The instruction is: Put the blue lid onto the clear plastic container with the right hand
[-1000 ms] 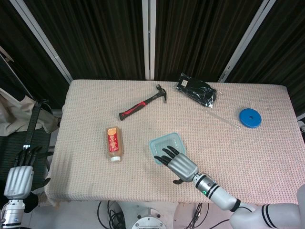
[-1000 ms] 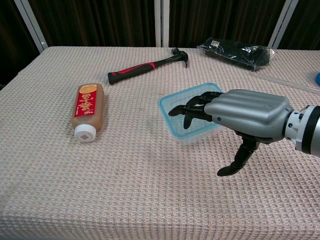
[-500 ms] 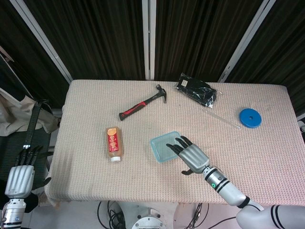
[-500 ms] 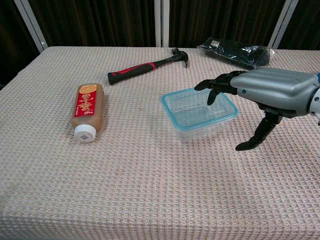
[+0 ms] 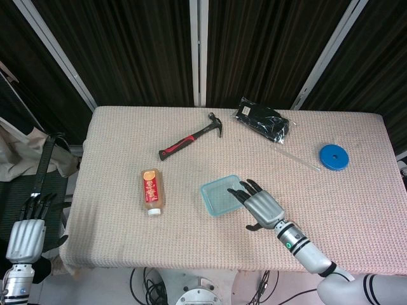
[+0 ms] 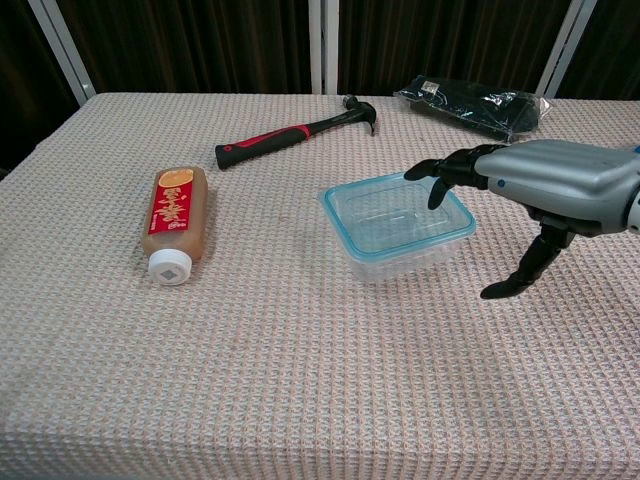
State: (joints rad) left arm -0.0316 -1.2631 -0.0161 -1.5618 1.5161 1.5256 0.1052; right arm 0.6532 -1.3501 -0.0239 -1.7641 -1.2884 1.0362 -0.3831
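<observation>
The clear plastic container [image 5: 221,196] stands near the table's middle front, and a blue-rimmed lid [image 6: 398,215] lies flat on top of it. My right hand [image 5: 262,206] hovers just right of it, fingers spread and slightly curled, holding nothing. In the chest view the right hand [image 6: 545,185] has its fingertips over the container's right edge [image 6: 462,225] and its thumb pointing down at the table. My left hand [image 5: 25,232] is held beside the table's left edge with straight fingers, empty.
A brown bottle [image 5: 152,190] lies left of the container. A red-handled hammer [image 5: 191,138] lies behind it. A black bag [image 5: 262,119] sits at the back, and a clear rod [image 5: 299,159] and a round blue disc [image 5: 334,156] at the right.
My right hand has lifted off the container and drawn back to the right. The container and its lid stayed put. The left hand has not moved.
</observation>
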